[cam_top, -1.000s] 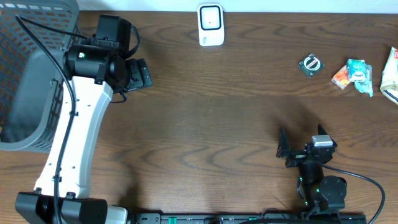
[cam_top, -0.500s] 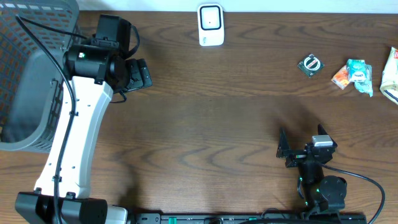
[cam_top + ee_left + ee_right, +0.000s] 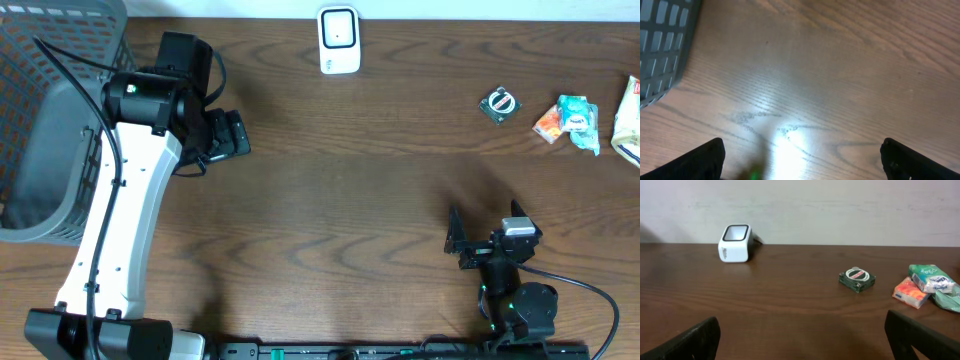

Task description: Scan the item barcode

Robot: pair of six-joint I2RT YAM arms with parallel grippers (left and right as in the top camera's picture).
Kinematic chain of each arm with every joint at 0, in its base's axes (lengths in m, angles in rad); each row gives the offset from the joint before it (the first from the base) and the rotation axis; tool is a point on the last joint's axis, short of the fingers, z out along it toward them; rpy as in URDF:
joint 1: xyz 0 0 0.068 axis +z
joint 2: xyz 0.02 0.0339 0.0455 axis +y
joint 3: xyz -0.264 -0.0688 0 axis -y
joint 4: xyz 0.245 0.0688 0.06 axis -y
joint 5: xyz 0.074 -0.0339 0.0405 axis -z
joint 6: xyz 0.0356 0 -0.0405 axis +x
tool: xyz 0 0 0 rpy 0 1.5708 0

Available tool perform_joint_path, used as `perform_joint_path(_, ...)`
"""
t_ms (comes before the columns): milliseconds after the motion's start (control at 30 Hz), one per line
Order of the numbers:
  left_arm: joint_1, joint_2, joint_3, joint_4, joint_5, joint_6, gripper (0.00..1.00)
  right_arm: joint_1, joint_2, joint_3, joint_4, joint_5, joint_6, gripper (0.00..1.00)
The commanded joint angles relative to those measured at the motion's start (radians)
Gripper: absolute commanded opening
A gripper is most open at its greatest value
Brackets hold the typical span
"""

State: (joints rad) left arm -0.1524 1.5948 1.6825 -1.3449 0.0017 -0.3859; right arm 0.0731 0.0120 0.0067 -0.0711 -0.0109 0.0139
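Stock as I see it from my remote station, overhead view.

1. Left claw: spread wide, gripping nothing. It hangs over the bare tabletop at 10 o'clock, just beside the grey basket.
2. Right claw: spread wide, gripping nothing. It sits at 4 o'clock, right of the middle, facing the far wall.
3. Scanner: white with a dark window, at 12 o'clock by the far edge.
4. Dark green packet with a white ring on top: at 2 o'clock, flat on the wood, well apart from both claws.
5. Orange packet and teal packet: touching each other, at 3 o'clock of the green one.
6. Cream bag: cut off by the right edge.

I cannot tell which packet is the item to scan.
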Motion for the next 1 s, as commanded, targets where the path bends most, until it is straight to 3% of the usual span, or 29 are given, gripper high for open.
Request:
perform_joint_path(0, -0.002, -0.017, -0.01, -0.015, 0.018, 0.01, 0.98, -0.008, -0.006, -0.002, -0.005, 0.008, 0.0, 0.99)
perform_joint_path(200, -0.013, -0.087, -0.111, 0.012, 0.018, 0.077, 0.98, -0.008, -0.006, -0.002, -0.005, 0.008, 0.0, 0.99)
perform_joint_path(367, -0.013, -0.229, -0.295, 0.131, 0.021, 0.08, 0.98, -0.008, -0.006, -0.002, -0.005, 0.008, 0.0, 0.99)
perform_joint_path(600, -0.011, -0.452, -0.587, 0.404, 0.194, 0.316, 0.98, -0.008, -0.006, -0.002, -0.005, 0.008, 0.0, 0.99)
perform_joint_path(967, 0.072, -0.848, -0.995, 0.681, 0.197, 0.322, 0.97, -0.008, -0.006, -0.002, -0.005, 0.008, 0.0, 0.99)
